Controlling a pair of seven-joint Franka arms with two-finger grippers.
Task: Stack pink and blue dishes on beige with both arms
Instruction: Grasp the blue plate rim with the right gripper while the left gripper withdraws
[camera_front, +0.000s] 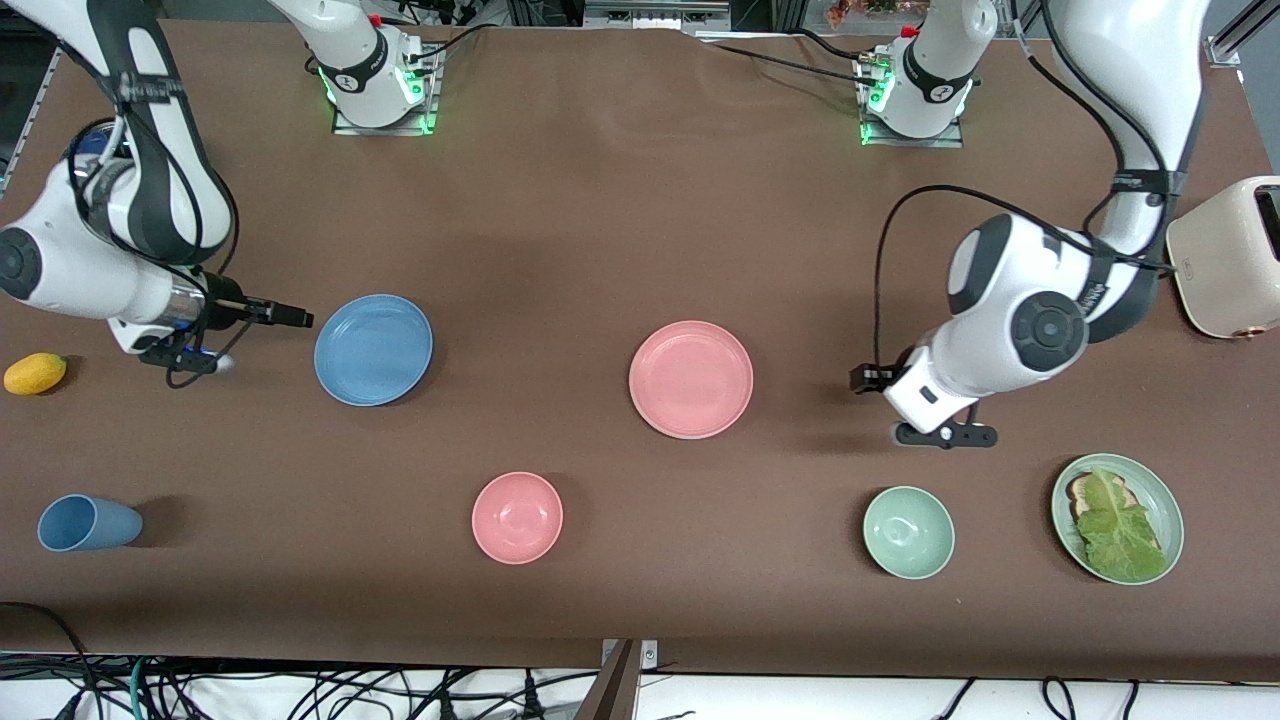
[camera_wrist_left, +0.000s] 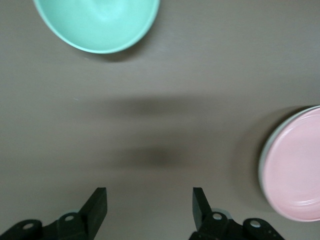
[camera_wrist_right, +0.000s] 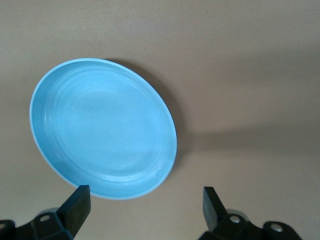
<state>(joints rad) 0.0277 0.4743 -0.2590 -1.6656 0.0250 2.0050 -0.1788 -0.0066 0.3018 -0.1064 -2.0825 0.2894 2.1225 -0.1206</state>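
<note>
A: Begin at the right tool (camera_wrist_right: 145, 207). How does it stand?

B: Its jaws are wide apart and nothing is between them. It hangs low over the counter (camera_wrist_right: 250, 75), and the blue plate (camera_wrist_right: 102, 127) lies flat just ahead of it, the rim close before one finger. I think the tool is aimed so that a jaw can go over that rim.

A: And the left tool (camera_wrist_left: 150, 207)?

B: Also apart and empty, touching nothing. Under it is only bare counter. The pink plate (camera_wrist_left: 295, 165) is off to one side of it, near but not touching; a green bowl (camera_wrist_left: 100, 22) is farther ahead.

A: Where is the beige plate (camera_wrist_left: 262, 155)?

B: I see a pale edge under the pink plate, so I judge that pink lies already on beige. It is only a thin edge, so I am not fully sure.

A: So what is left?

B: The blue plate is well apart from that stack. It must go on top, I believe.
</note>
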